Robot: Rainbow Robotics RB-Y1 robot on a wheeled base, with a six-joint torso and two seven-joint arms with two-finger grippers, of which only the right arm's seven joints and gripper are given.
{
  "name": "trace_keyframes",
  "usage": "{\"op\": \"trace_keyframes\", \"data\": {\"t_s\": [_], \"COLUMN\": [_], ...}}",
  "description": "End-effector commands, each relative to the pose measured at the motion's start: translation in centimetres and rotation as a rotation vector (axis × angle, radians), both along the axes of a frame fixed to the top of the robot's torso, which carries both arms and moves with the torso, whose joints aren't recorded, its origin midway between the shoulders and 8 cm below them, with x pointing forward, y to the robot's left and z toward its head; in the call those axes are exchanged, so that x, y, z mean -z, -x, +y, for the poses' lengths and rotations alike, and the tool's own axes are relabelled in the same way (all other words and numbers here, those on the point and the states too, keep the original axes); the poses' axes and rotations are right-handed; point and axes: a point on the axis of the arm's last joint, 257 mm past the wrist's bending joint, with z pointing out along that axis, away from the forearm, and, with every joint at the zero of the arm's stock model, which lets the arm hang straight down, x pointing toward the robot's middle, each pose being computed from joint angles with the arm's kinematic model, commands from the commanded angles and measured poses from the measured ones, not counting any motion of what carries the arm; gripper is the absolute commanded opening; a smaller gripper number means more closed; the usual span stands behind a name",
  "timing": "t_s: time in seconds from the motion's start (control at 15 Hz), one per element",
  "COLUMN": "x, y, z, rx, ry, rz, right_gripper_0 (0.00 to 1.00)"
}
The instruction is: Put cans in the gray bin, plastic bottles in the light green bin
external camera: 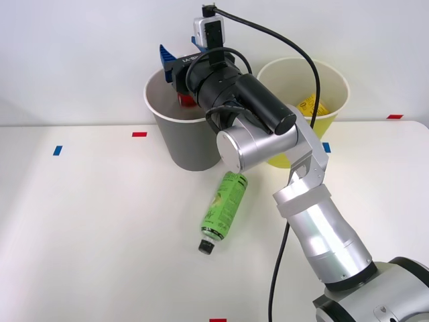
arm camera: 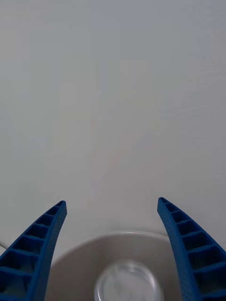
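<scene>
Red can (external camera: 186, 100) is dropping into the gray bin (external camera: 184, 137) at the worktop's far edge, below the tool (arm camera: 112, 235), whose blue fingers (arm camera: 35, 247) are spread wide, gripping nothing. Green bottle (external camera: 223, 206) lies on the worktop (external camera: 100, 228) near its centre. Light green bin (external camera: 332, 100) stands beside the gray one.

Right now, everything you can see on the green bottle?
The slim plastic bottle with a bright green printed label lies on its side on the white table, small black cap pointing toward the robot, its base toward the tall gray round plastic bin, apparently just short of it. The label carries dark print and yellow-green patches. It looks intact and capped. Only the table touches it; the silver arm passes above its far end.
</scene>
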Motion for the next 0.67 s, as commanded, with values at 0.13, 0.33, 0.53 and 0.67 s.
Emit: {"op": "trace_keyframes", "data": {"t_s": [0.13,0.33,0.53,0.67], "x": [-1.1,-2.0,-2.7,-2.7], "y": [1.7,4.6,8.3,10.6], "z": [1.6,0.4,-2.3,-4.7], "rx": [-0.039,-0.051,-0.049,-0.033], "ry": [-0.011,-0.032,-0.039,-0.044], "rz": [-0.048,-0.096,-0.156,-0.18], "right_gripper_0": [1.0,1.0,1.0,1.0]}}
